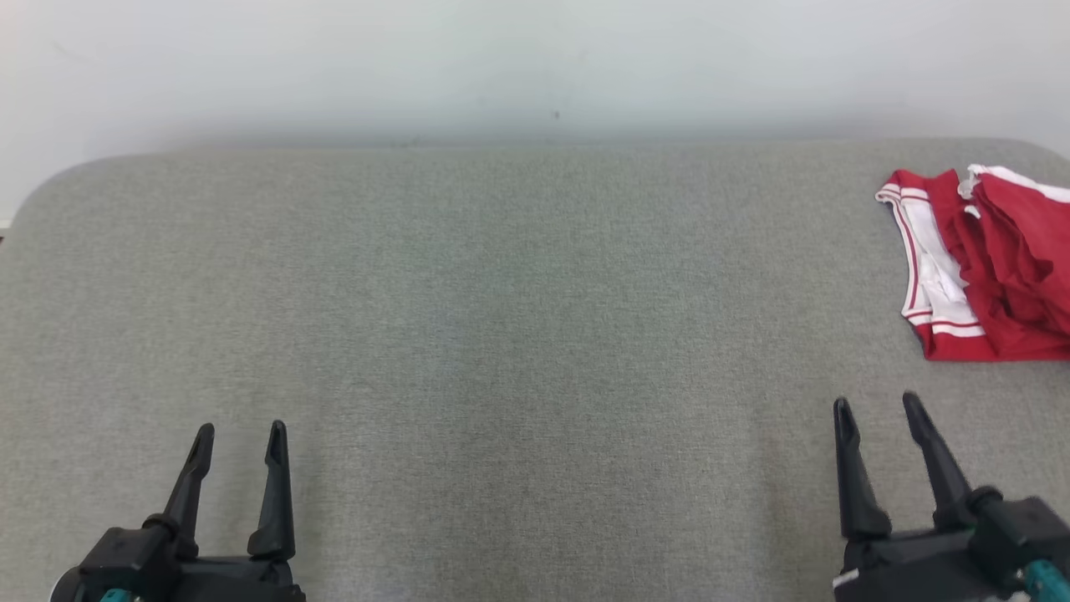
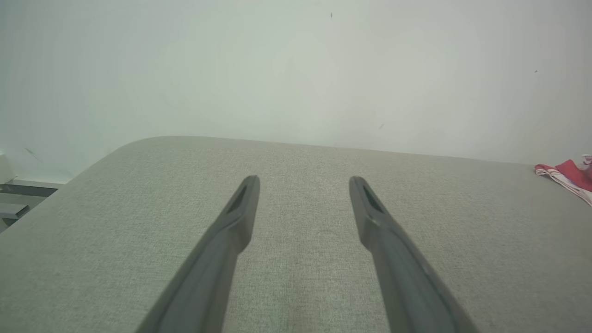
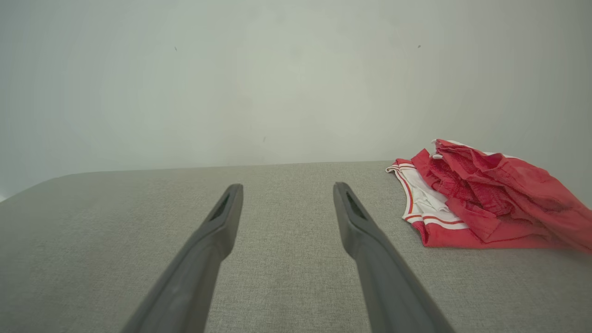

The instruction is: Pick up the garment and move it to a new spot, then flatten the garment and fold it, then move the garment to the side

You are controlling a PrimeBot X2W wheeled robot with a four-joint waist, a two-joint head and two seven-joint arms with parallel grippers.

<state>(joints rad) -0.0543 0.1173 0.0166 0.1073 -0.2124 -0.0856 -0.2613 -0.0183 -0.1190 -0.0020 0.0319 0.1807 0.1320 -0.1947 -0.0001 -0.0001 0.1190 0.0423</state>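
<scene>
A crumpled red garment point(image 1: 1003, 267) with white, red-striped trim lies at the far right of the grey fabric surface point(image 1: 501, 318), partly cut off by the head view's right edge. It also lies to the right in the right wrist view, garment point(image 3: 490, 199), and a corner of the garment point(image 2: 566, 175) peeks in at the left wrist view's right edge. My right gripper point(image 1: 878, 408) stands open near the front right, short of the garment and not touching it. My left gripper point(image 1: 241, 435) stands open at the front left, far from it. Both hold nothing.
The grey surface has rounded far corners and ends at a pale wall point(image 1: 535, 67). Past its far left corner, a grey ledge or frame point(image 2: 18, 199) shows low beside the wall in the left wrist view.
</scene>
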